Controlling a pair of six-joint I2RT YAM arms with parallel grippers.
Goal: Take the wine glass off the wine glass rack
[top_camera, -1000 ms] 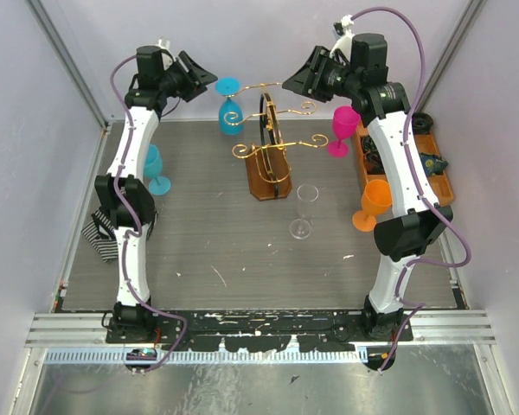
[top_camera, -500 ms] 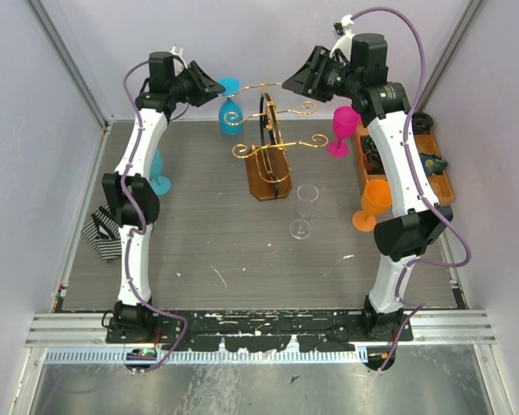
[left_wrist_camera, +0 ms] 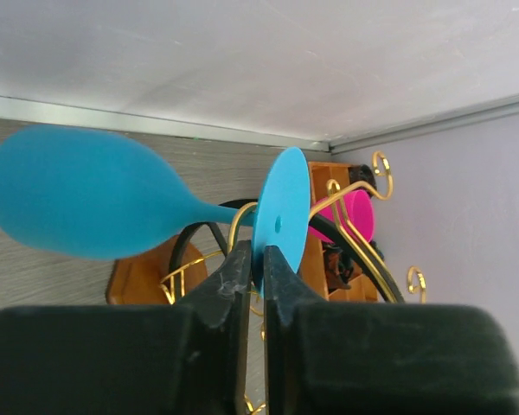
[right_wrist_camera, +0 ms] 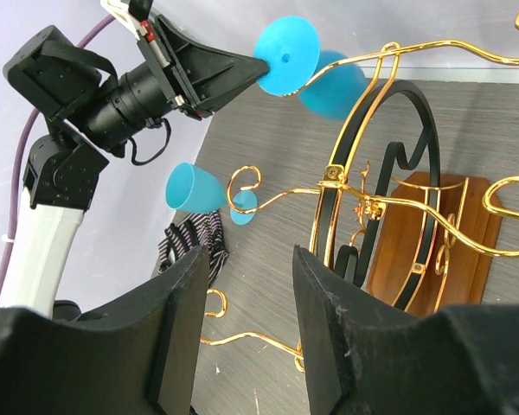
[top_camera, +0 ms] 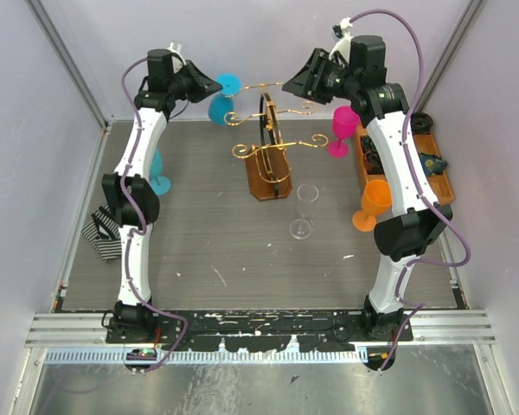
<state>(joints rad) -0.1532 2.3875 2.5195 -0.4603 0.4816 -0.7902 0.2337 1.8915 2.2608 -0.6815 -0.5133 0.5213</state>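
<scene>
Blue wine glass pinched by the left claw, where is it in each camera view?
Top external: blue wine glass, upper left of centre.
Left wrist: left and centre, foot in the left claw.
Right wrist: top centre.
Shared landmark: the gold wine glass rack.

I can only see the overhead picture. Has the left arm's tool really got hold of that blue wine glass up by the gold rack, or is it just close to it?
Observer: It has hold of it. The left wrist camera shows the left tool pinched shut on the thin edge of the round foot of the blue wine glass.
Operator: So is the glass free of the rack?
Observer: I can't say so. In the right wrist camera the tip of the top gold arm crosses the glass's stem, just behind the foot.
Operator: And the other arm?
Observer: Its own camera shows the right tool open, nothing between its fingers, facing the wine glass rack.
</scene>
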